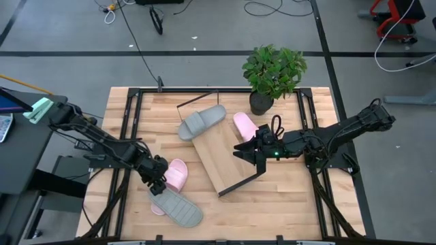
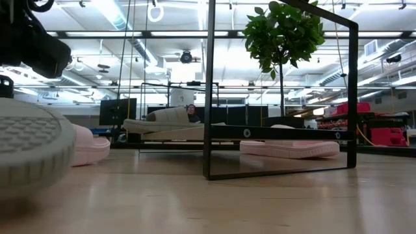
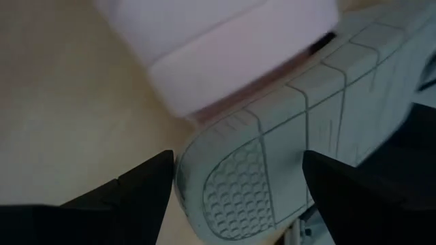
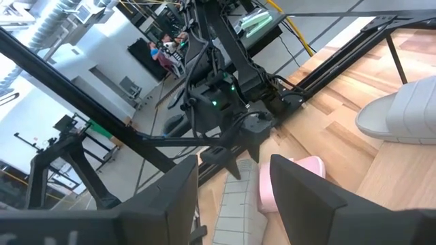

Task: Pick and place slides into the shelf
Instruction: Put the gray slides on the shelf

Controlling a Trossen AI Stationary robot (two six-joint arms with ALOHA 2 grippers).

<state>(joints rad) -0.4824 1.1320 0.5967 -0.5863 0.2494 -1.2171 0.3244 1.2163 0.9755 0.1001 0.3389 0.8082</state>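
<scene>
Meanwhile, left hand (image 1: pixel 158 182) (fingers apart) straddles grey slide (image 1: pixel 177 206).

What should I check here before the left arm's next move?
1. Left gripper open: ok.
2. It straddles the grey slide: ok in the left wrist view, one finger on each side.
3. That slide is clear of others: not ok, it overlaps a pink slide.
4. Shelf has free board: ok, though another grey slide overlaps one end.
5. Right gripper clear of the shelf: not ok, it is at the shelf's edge.
</scene>
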